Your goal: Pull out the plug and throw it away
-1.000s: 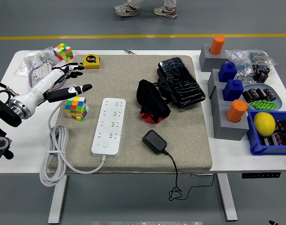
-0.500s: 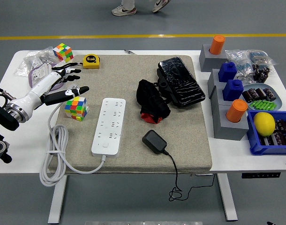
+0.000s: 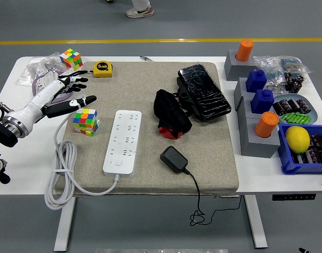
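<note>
Left hand [image 3: 66, 95] at the frame's left edge, fingers spread and empty, has drawn back leftward from its earlier position. Below it lies a colour cube [image 3: 85, 122]. Black plug [image 3: 174, 159] lies unplugged at lower centre, right of the white power strip [image 3: 122, 142].

Rubik's cube [image 3: 85, 122] left-centre | yellow tape measure [image 3: 102, 69] upper left | lemon [image 3: 297, 139] in blue bin [image 3: 304, 165] right edge
</note>
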Action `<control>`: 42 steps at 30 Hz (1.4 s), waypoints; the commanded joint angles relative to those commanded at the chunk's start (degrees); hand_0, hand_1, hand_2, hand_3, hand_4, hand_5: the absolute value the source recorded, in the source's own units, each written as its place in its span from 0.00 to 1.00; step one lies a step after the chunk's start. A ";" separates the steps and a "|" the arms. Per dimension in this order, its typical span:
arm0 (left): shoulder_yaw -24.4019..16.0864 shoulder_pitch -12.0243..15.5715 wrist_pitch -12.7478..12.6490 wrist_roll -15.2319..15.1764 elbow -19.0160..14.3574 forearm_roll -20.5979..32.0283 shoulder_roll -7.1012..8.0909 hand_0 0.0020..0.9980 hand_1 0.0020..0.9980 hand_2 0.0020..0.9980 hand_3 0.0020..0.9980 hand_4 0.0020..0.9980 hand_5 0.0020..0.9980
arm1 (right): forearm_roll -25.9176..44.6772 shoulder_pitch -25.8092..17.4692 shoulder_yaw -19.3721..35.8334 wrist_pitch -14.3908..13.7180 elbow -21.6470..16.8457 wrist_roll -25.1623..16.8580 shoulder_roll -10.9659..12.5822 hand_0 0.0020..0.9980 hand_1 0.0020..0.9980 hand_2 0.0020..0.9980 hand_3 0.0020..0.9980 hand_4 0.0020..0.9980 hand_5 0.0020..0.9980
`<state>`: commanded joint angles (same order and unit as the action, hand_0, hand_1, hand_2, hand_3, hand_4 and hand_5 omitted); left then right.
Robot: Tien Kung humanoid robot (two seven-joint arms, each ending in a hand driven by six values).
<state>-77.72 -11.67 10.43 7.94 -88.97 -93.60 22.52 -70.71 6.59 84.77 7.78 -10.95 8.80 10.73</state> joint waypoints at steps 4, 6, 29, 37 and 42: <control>0.38 -0.87 0.04 -0.38 0.26 0.20 -0.21 0.84 0.83 0.83 0.86 1.00 0.81 | -0.26 0.11 0.45 0.02 0.05 0.00 0.21 0.64 0.68 0.68 0.60 1.00 0.47; 0.79 -1.51 0.12 -0.40 0.38 0.30 -0.22 0.84 0.83 0.83 0.86 1.00 0.81 | -0.18 0.14 0.31 0.04 0.02 -0.02 0.37 0.64 0.68 0.68 0.60 1.00 0.47; 0.65 0.08 0.59 0.17 -0.28 0.39 -0.03 0.83 0.83 0.82 0.85 1.00 0.80 | -1.52 -0.12 2.05 -0.40 -0.09 -0.11 -0.41 0.64 0.68 0.68 0.60 1.00 0.48; 0.58 0.96 0.72 0.44 0.11 0.51 -0.38 0.83 0.82 0.82 0.86 1.00 0.79 | -2.12 -0.83 2.34 -0.30 0.23 0.02 -0.81 0.64 0.68 0.68 0.60 1.00 0.48; 0.91 0.88 0.82 0.61 -0.04 0.49 -0.04 0.82 0.82 0.82 0.86 1.00 0.79 | -1.85 -0.78 2.19 -0.32 0.17 0.02 -0.89 0.64 0.68 0.68 0.60 1.00 0.48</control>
<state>-76.81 -10.78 11.25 8.54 -89.00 -93.12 22.48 -72.56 5.81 86.95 7.46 -10.79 8.82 9.84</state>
